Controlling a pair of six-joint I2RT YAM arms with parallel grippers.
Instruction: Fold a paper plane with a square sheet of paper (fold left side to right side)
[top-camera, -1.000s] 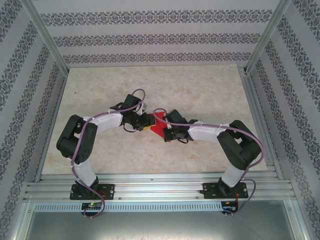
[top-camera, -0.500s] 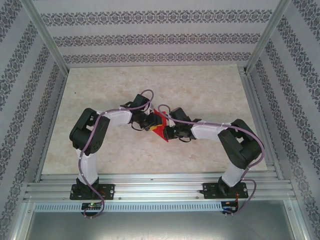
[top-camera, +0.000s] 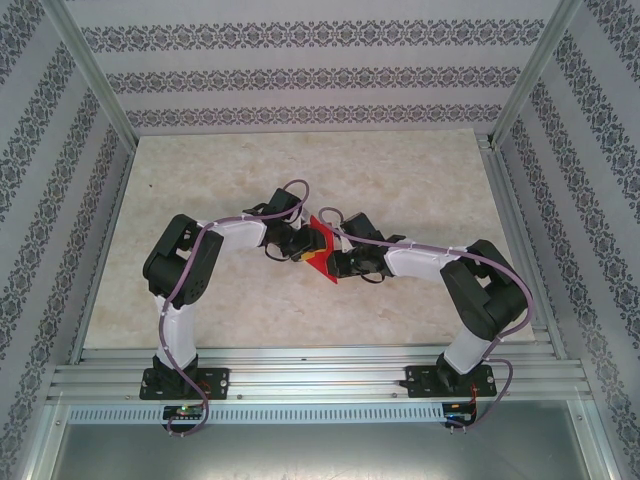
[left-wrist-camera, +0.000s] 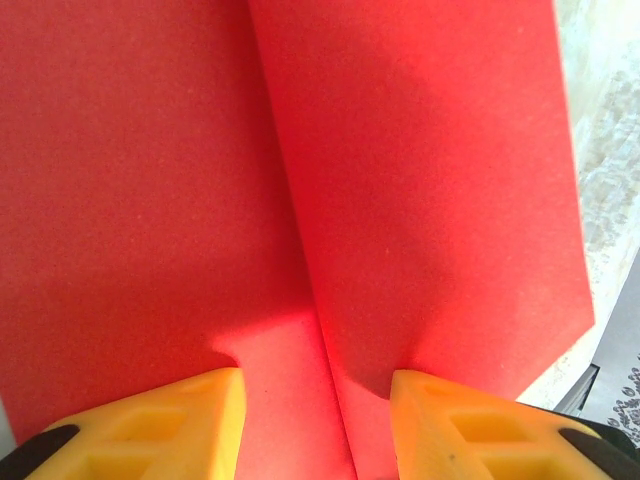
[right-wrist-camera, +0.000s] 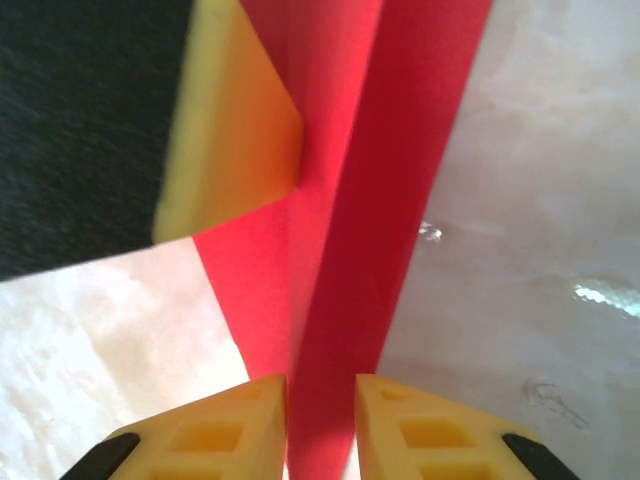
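The left arm (top-camera: 178, 325) and right arm (top-camera: 462, 350) have white links, black joints and a purple cable (top-camera: 420, 244) each, with black bases (top-camera: 185, 382) at six o'clock. The yellow fingers (left-wrist-camera: 190, 420) show square hollows.

Red paper (left-wrist-camera: 420, 200), some edges in frame

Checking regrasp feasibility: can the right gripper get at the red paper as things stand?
Probably yes: the right gripper straddles a fold of the red paper, jaws slightly apart, with nothing between them but paper.

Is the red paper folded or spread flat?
Folded: the paper shows one layer overlapping another along a straight edge in the left wrist view.
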